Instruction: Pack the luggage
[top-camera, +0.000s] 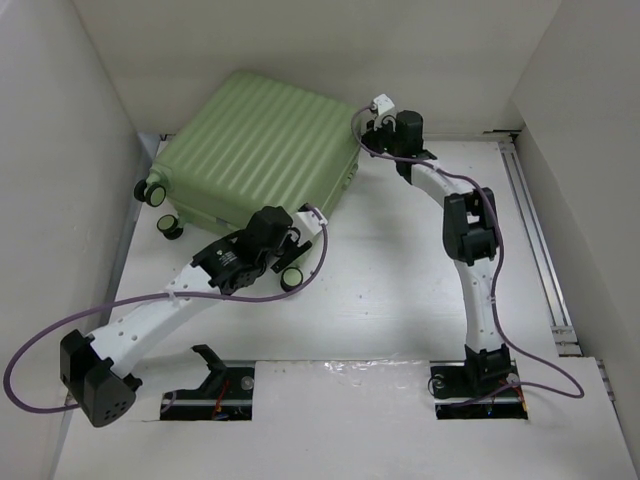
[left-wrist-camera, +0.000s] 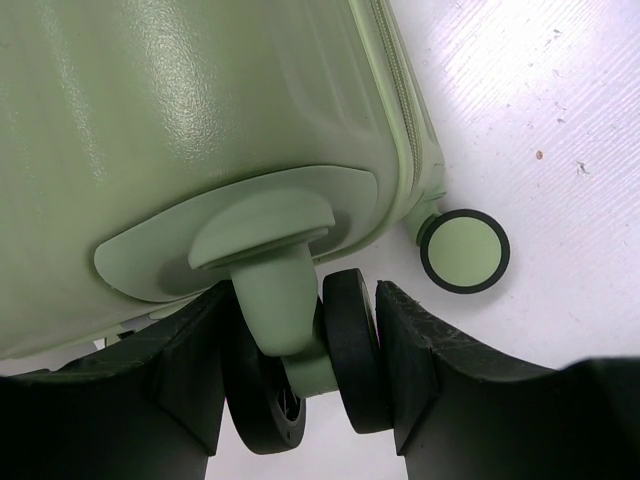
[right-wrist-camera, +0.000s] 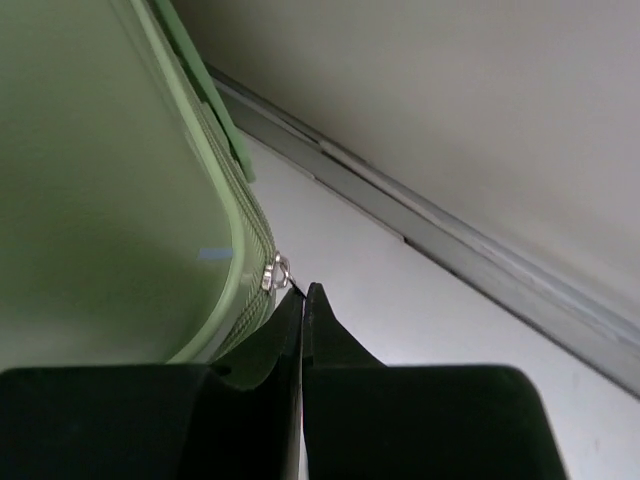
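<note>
Clamped on a wheel (left-wrist-camera: 348, 350), the left gripper (left-wrist-camera: 300, 335) steadies the closed luggage (top-camera: 262, 150) lying flat at far left of the table (top-camera: 400, 300), while the right gripper (right-wrist-camera: 303, 305), fingers pressed together, sits at the zip slider (right-wrist-camera: 275, 272); judged step: zipping, next needing a steady pull along the seam.

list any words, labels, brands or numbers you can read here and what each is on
No text can be read in any view.
The suitcase shows no brand, label or number on its shell or wheel.
The round mark on the left arm is too small to read.
</note>
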